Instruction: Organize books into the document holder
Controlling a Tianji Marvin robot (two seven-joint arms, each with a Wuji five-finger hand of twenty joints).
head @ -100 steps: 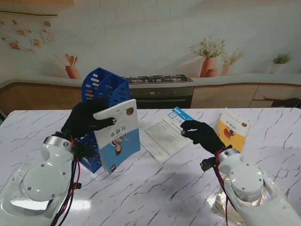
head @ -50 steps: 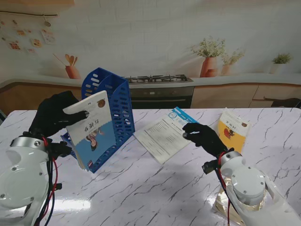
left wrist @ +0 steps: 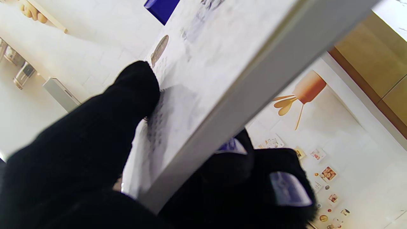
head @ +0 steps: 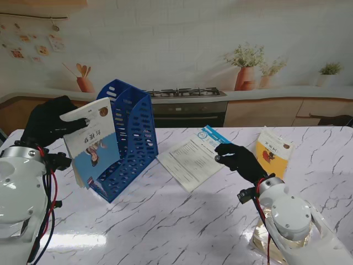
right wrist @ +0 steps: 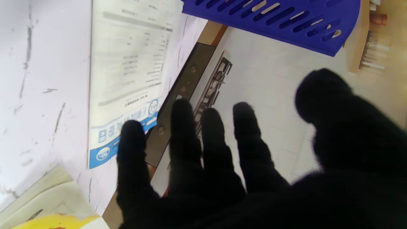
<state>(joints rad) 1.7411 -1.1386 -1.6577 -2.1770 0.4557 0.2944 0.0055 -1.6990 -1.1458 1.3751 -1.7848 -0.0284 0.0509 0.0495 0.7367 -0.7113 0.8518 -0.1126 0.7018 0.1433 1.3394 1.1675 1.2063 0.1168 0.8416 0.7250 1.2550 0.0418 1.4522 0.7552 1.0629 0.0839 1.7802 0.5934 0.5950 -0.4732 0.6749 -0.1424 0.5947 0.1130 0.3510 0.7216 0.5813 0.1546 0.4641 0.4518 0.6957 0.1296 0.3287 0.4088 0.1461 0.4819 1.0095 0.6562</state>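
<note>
The white marble-patterned table [head: 182, 221] is lying bare across its near middle, leaving wide open room between the two arms. The blue perforated plastic document holder [head: 128, 138] is standing upright on the left part of the table, tilted back, its open side facing left. The white-and-blue paperback book [head: 92, 148] is being held upright just beside that open side, its right edge overlapping the holder's front edge; whether it is inside the slot cannot be told. The black-gloved left hand [head: 48, 120] is gripping this book by its upper left corner, thumb [left wrist: 133, 92] pressing on the cover and the other fingers [left wrist: 270, 178] wrapping behind. The white printed booklet with a blue corner [head: 193, 157] is lying flat near the table's middle, apart from the holder. The yellow-and-white book [head: 273, 152] is lying flat toward the right edge. The black-gloved right hand [head: 238, 157] is hovering between these two, fingers [right wrist: 184, 127] spread and holding nothing, its fingertips at the booklet's right edge.
</note>
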